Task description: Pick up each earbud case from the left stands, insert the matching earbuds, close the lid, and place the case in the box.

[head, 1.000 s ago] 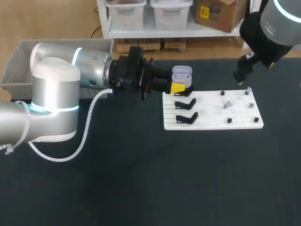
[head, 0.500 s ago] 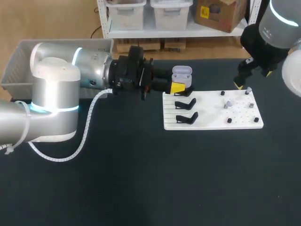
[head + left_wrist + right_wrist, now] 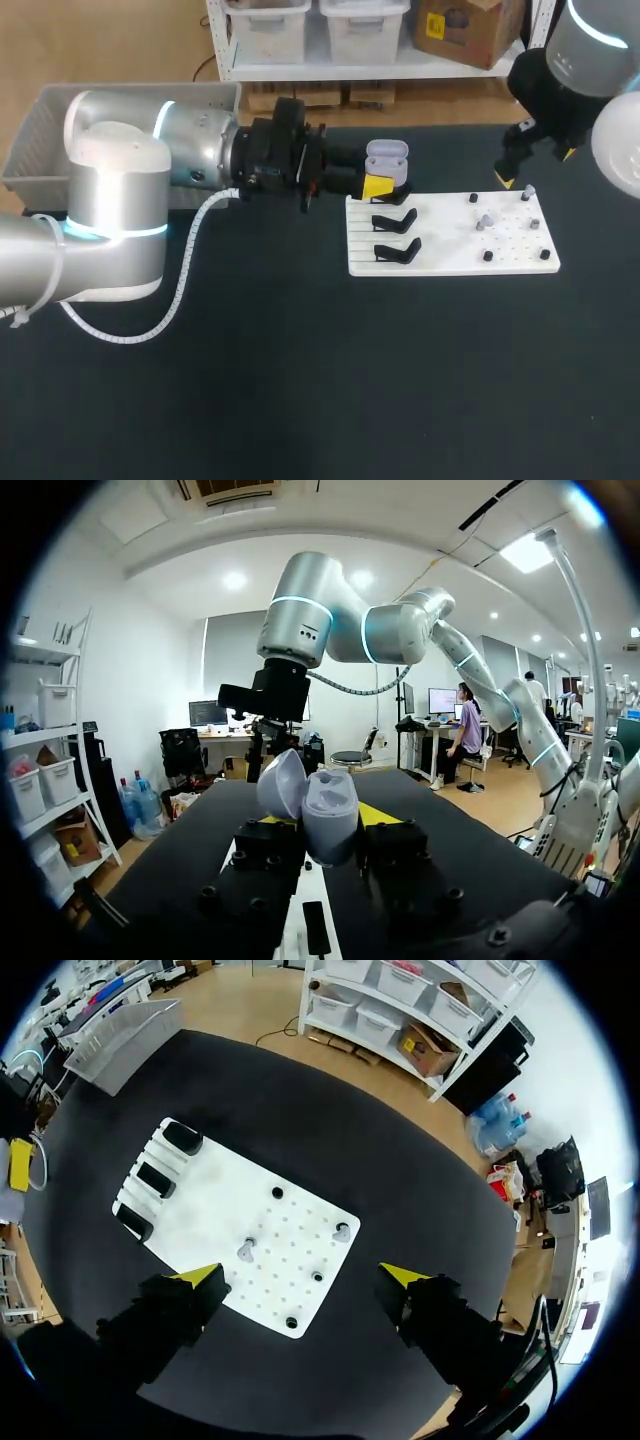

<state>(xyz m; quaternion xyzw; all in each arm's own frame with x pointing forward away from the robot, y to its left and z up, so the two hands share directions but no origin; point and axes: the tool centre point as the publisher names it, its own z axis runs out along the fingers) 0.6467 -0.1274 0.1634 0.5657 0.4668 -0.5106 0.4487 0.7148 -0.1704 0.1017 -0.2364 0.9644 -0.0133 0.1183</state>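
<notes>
A pale lavender earbud case (image 3: 386,158) with its lid up is held just beyond the white board's (image 3: 450,250) far left corner. My left gripper (image 3: 377,185) is shut on it. In the left wrist view the case (image 3: 331,810) stands upright between the fingers, lid (image 3: 282,784) tilted back. Two grey earbuds (image 3: 246,1250) (image 3: 342,1231) sit on pegs on the board (image 3: 215,1195). My right gripper (image 3: 302,1276) hangs open above the board's right part; in the head view it (image 3: 512,172) is over the far right corner. Black stands (image 3: 396,220) (image 3: 398,250) line the board's left side.
A grey mesh basket (image 3: 30,140) sits at the table's far left behind my left arm. Several small black pegs (image 3: 317,1276) dot the board's right half. Dark tabletop (image 3: 330,380) stretches in front of the board.
My right gripper has shifted slightly down and toward the board's far right corner. The left arm and the case have not moved.
</notes>
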